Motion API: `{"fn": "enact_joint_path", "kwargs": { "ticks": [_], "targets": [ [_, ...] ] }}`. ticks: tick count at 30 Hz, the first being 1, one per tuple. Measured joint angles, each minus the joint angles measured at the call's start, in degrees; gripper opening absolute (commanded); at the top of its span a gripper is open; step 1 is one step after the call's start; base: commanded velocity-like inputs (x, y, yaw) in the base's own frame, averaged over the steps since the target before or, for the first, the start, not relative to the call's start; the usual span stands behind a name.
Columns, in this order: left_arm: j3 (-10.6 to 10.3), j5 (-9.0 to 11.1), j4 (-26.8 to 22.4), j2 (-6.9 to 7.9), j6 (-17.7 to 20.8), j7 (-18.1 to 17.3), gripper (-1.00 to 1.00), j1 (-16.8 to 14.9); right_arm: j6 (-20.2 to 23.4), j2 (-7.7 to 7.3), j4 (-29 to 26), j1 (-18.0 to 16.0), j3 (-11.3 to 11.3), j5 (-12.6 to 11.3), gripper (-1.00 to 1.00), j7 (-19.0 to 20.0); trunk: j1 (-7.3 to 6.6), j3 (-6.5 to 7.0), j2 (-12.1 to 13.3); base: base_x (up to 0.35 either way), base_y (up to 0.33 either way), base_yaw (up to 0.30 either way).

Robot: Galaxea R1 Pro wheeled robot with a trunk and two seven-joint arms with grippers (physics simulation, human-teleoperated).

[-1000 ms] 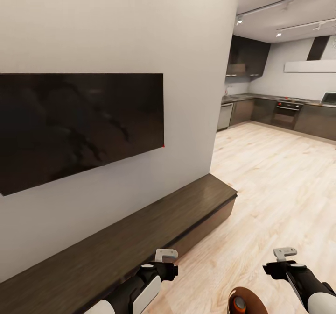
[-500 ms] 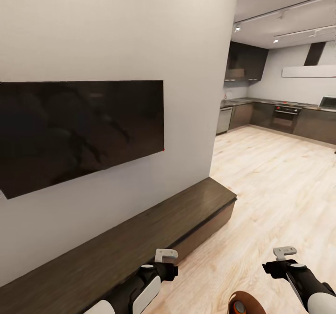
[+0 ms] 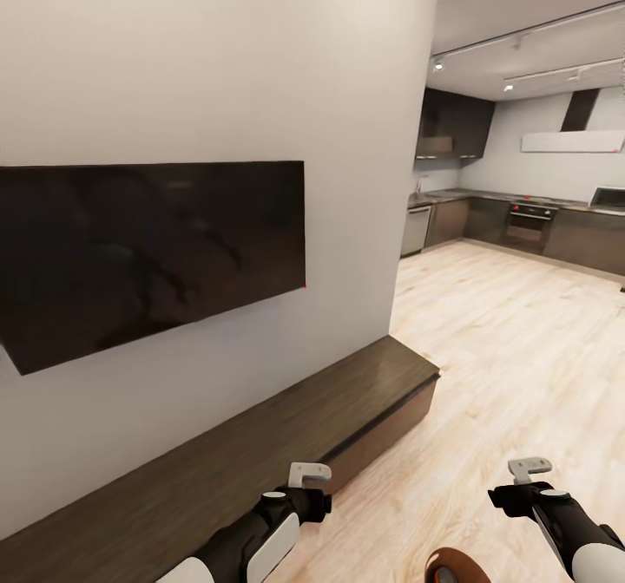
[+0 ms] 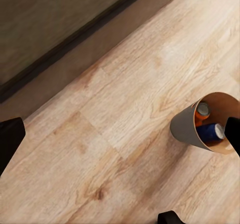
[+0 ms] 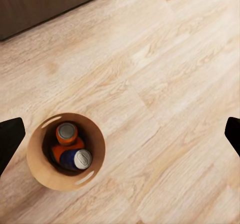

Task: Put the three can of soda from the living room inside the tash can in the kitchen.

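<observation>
Below the right gripper [image 3: 529, 470], tash can [image 5: 65, 157] with cans [image 5: 76, 159].

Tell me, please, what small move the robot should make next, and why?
Probably keep raising the body away from the trash can. The cans lie inside it, orange and blue, it stands on the wood floor by the dark cabinet, and both sets of fingers look open and empty.

Pale matt wood-plank floor [image 5: 165, 74]; long low dark matt wood-grain cabinet [image 3: 260, 444]; glossy black flat TV [image 3: 148, 249]; smooth tan-lined round bin [image 5: 37, 171].
</observation>
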Motion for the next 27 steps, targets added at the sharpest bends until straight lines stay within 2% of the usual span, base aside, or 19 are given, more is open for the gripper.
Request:
{"fn": "enact_joint_path", "kwargs": {
  "ticks": [4, 27],
  "targets": [
    [-0.02, 0.0, 0.0, 0.0, 0.0, 0.0, 1.0, 0.0, 0.03, 0.0, 0.02, 0.0, 0.0, 0.0, 1.0, 0.01, -0.88, 1.09, 1.6, 0.0, 0.0, 0.0],
    [-0.11, 0.0, 0.0, 0.0, 0.0, 0.0, 1.0, 0.0, 0.07, 0.02, 0.04, 0.0, 0.0, 0.0, 1.0, 0.02, -0.89, 3.2, 1.63, 0.0, 0.0, 0.0]
  ]
}}
